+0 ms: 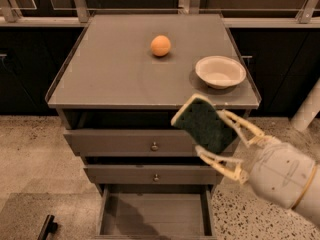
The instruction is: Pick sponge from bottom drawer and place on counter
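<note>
My gripper (215,134) is shut on the sponge (202,123), a flat piece with a dark green face and a pale yellow edge. It holds the sponge in the air in front of the counter's (110,79) front right edge, at about rim height. The bottom drawer (155,214) is pulled open below and its flat floor is bare. The white wrist and arm reach in from the lower right.
An orange fruit (160,45) sits at the back middle of the counter. A white bowl (220,71) sits at the right, just behind the sponge. Two knobbed drawers (154,146) are above the open one. A dark object (47,226) lies on the floor at lower left.
</note>
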`<act>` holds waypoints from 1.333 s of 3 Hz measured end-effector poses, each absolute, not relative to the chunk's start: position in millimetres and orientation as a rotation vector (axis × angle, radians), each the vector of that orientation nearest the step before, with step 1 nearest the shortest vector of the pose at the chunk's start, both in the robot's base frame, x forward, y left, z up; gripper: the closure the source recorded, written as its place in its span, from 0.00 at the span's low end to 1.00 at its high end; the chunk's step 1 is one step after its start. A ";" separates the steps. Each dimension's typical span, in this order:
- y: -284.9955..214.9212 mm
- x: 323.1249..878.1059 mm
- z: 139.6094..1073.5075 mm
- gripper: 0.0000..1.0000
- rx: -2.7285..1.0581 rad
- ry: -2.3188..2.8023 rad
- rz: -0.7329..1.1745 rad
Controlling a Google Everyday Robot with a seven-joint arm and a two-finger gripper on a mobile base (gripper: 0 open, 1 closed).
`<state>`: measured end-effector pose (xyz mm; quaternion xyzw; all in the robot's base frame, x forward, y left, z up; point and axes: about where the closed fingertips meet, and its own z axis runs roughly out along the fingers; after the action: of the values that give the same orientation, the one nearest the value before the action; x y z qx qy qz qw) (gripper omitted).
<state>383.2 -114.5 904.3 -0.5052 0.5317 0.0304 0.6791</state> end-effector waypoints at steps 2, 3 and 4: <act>-95.1 443.9 965.5 1.00 -1.136 1.057 0.132; -57.8 476.3 980.4 1.00 -1.157 0.991 0.210; -24.9 499.9 992.3 1.00 -1.166 0.937 0.275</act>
<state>499.9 -24.9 992.3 -0.5284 0.4245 0.1245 0.7246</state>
